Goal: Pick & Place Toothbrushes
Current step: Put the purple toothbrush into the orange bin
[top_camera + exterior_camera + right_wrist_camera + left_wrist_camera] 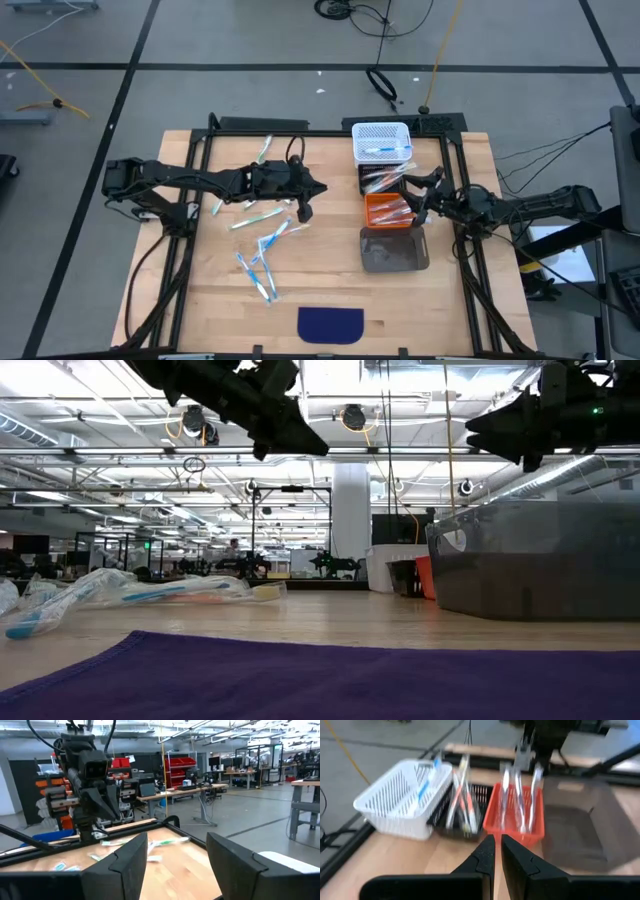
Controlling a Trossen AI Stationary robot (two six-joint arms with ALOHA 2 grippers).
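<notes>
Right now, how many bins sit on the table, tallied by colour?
white bin: 1
black bin: 1
orange bin: 1
grey bin: 1
Total: 4

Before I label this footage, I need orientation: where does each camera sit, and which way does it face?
High: overhead, straight down; both arms, table.
Low: table-top height, facing the room; arms overhead.
Left wrist: left gripper shut, facing the orange bin.
Right wrist: right gripper open, facing the left arm.
High and left wrist share the orange bin.
</notes>
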